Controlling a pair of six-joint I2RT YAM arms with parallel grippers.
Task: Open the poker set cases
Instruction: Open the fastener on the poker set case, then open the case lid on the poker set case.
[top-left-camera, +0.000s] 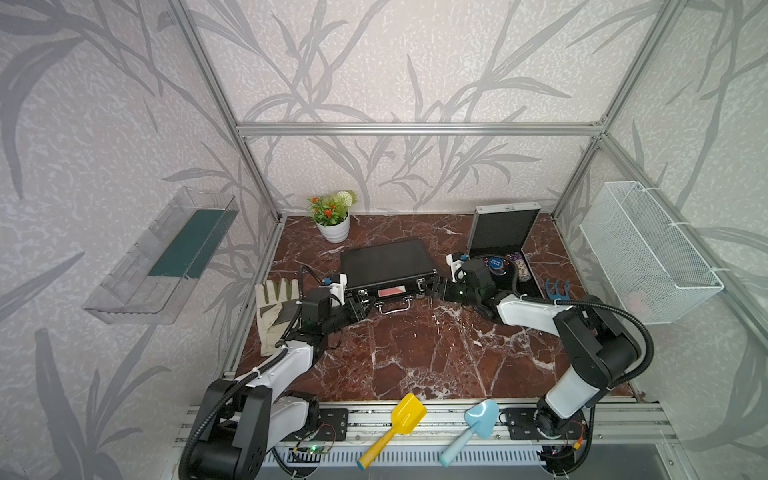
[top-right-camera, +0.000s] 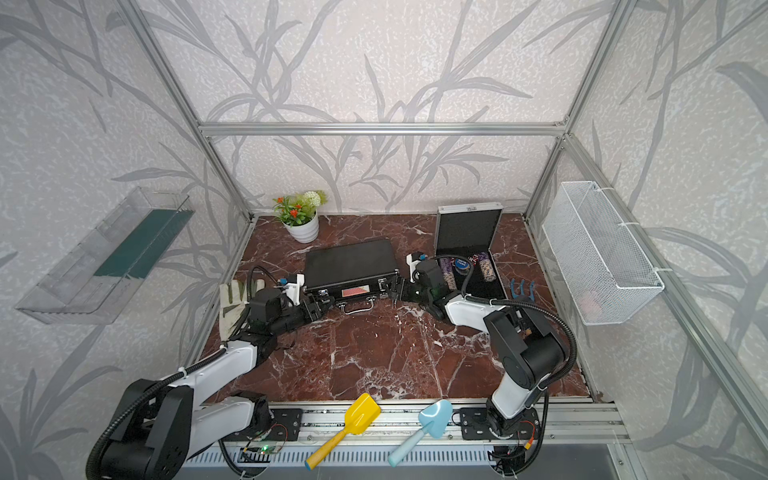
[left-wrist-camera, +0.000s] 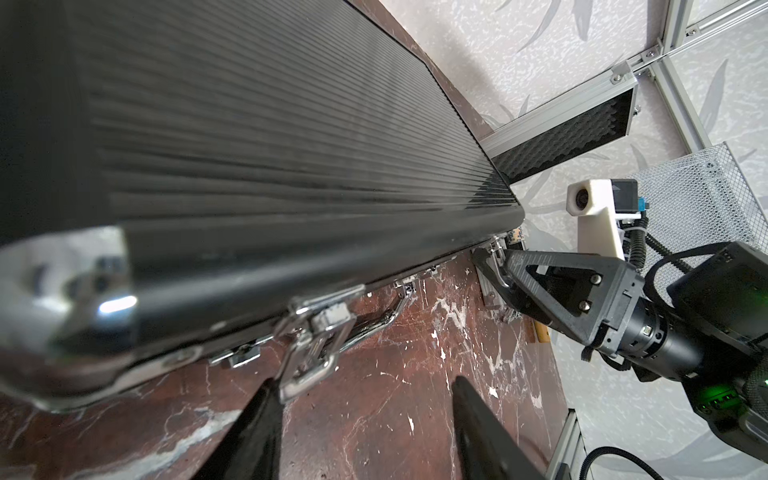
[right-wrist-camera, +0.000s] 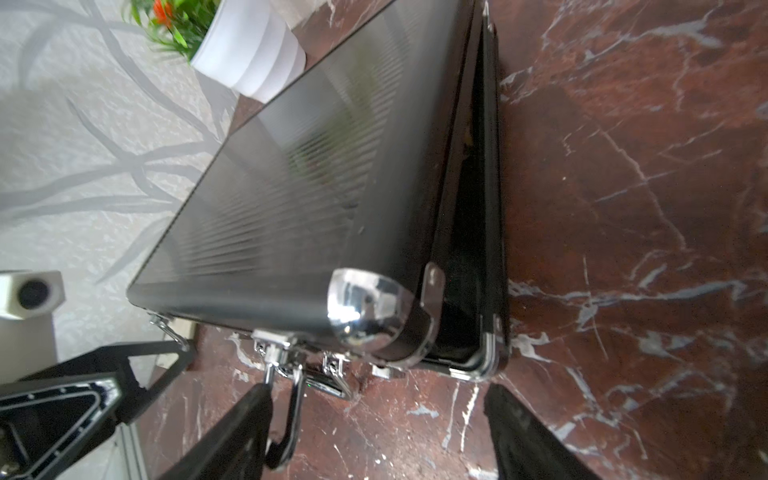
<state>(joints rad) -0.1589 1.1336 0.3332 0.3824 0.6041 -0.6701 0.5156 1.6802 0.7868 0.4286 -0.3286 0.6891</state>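
The black poker set case (top-left-camera: 386, 262) (top-right-camera: 351, 262) lies mid-table, handle toward me. Its lid is lifted a little: a red strip shows in the front gap, and a wedge-shaped gap runs along its side (right-wrist-camera: 469, 208). The silver case (top-left-camera: 503, 228) (top-right-camera: 467, 228) stands open at the back right, lid upright, chips in its base. My left gripper (top-left-camera: 361, 305) (left-wrist-camera: 365, 382) is open at the front left of the black case, one finger touching the hanging left latch (left-wrist-camera: 311, 345). My right gripper (top-left-camera: 432, 286) (right-wrist-camera: 378, 388) is open at the front right corner, one finger beside the right latch (right-wrist-camera: 274, 353).
A potted plant (top-left-camera: 332, 216) stands behind the black case, and a work glove (top-left-camera: 274, 311) lies under my left arm. A blue hand rake (top-left-camera: 557, 289) lies by the silver case. A yellow shovel (top-left-camera: 395, 428) and a blue trowel (top-left-camera: 473, 428) rest on the front rail. A wire basket (top-left-camera: 648, 249) hangs on the right wall.
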